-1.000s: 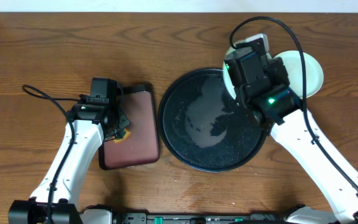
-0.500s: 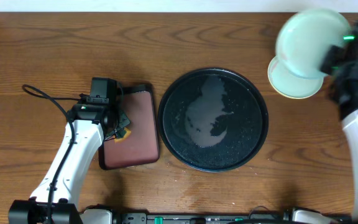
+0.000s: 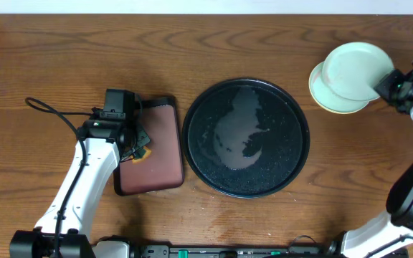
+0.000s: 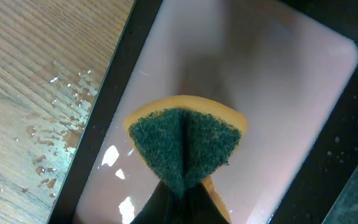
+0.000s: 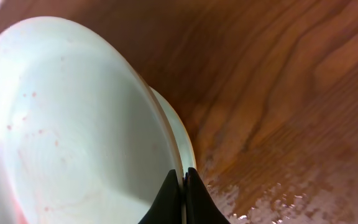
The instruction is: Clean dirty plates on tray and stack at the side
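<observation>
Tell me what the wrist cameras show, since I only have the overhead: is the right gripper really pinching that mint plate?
Observer: Yes. The right gripper is shut on the rim of the mint plate, which is tilted.
Operator: Is the plate clean?
Observer: Not fully. Faint reddish specks dot its inner face.
Operator: And the left side?
Observer: The left gripper pinches a folded sponge, green side towards the camera, over the wet maroon tray.
</observation>
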Motion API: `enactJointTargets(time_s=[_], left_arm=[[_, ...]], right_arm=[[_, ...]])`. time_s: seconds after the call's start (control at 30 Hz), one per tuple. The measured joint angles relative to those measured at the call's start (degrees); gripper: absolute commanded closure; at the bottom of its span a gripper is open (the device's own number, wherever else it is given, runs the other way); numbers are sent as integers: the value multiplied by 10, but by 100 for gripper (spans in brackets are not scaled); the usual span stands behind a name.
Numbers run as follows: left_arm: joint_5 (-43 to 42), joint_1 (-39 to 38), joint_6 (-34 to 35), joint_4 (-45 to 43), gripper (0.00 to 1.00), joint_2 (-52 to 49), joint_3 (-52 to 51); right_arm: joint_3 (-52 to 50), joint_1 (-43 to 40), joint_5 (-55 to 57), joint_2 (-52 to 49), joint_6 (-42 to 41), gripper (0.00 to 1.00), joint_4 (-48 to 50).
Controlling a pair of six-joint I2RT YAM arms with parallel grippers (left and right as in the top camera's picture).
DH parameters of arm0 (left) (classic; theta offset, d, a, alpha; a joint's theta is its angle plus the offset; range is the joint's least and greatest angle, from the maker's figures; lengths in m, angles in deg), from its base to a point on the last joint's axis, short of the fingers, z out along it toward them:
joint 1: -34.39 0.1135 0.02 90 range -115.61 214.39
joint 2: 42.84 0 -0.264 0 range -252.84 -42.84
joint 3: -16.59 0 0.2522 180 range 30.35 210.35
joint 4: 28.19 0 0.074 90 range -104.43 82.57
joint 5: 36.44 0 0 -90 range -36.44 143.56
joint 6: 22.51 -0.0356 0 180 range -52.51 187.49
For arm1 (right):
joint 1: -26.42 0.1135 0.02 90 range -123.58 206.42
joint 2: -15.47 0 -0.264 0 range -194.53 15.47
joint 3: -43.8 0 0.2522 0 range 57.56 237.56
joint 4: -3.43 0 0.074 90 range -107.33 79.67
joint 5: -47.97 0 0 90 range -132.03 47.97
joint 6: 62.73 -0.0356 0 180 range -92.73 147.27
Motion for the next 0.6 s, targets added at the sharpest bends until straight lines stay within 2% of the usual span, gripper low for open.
enactJointTargets(time_s=[0.1, 0.23, 0.33, 0.43, 0.6], left_arm=[[0, 0, 0, -2, 93, 0, 0], [0, 0, 0, -9, 93, 0, 0], [0, 0, 0, -13, 93, 0, 0], [0, 0, 0, -16, 93, 0, 0], [0, 0, 0, -42, 93, 0, -2]], right_arm=[[0, 0, -7, -5, -3, 78, 8], [0, 0, -12, -5, -4, 60, 10], [0, 1, -17, -5, -2, 54, -3], [0, 3, -52, -5, 15, 43, -12], [0, 17, -221, -5, 62, 38, -16]])
